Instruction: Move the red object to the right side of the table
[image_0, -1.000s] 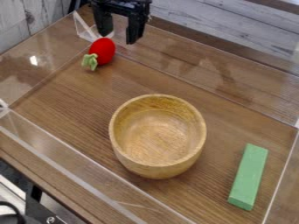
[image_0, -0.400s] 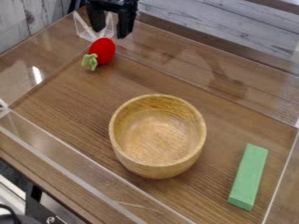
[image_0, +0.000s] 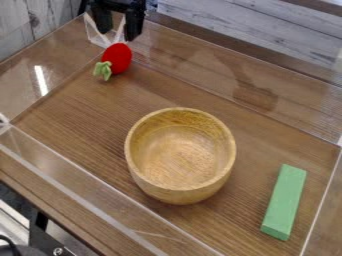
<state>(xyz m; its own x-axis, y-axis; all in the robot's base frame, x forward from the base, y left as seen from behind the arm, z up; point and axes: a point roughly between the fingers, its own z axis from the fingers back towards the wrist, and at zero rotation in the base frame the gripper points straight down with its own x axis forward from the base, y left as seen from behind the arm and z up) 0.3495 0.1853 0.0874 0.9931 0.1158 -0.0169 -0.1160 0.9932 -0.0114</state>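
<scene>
The red object (image_0: 116, 57) is a small rounded toy fruit with a green leafy end, lying on the brown wood-grain table (image_0: 267, 120) near its far left corner. My gripper (image_0: 115, 27) hangs just behind and above it at the top edge of the view. Its dark fingers point down and stand open, with nothing between them. The fingertips are close to the fruit's far side, and I cannot tell whether they touch it. The upper part of the gripper is cut off by the frame.
A wooden bowl (image_0: 181, 153) stands in the middle of the table. A flat green block (image_0: 285, 201) lies near the front right corner. Low clear acrylic walls (image_0: 80, 185) border the tabletop.
The gripper has moved left and slightly back, from right of the fruit to directly behind it. The fruit, bowl and block have not moved.
</scene>
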